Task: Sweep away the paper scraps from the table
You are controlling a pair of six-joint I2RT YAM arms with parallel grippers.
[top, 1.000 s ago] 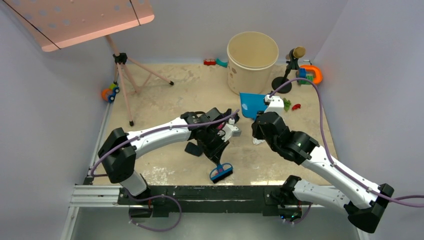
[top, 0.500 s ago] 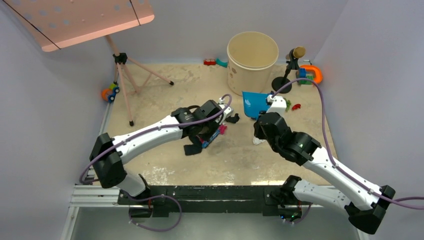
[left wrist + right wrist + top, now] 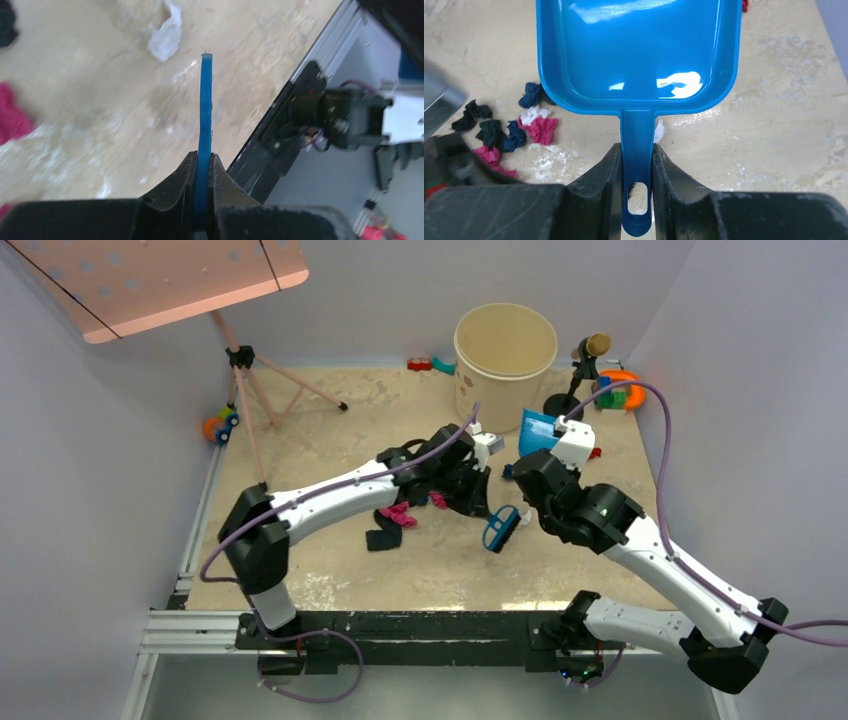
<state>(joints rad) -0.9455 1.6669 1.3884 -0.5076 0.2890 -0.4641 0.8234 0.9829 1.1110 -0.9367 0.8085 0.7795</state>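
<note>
The left gripper (image 3: 202,161) clamped the brush (image 3: 205,100); the right gripper (image 3: 638,156) clamped the dustpan (image 3: 639,50) handle. The paper scraps (image 3: 536,127) lay on the surface (image 3: 330,430) while the pan was held up in the air, so a sweep risked scattering them past its mouth.

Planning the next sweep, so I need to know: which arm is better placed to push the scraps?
Left. The left hand grips the brush, close to the paper scraps on the table; the right hand only holds the empty dustpan.
</note>
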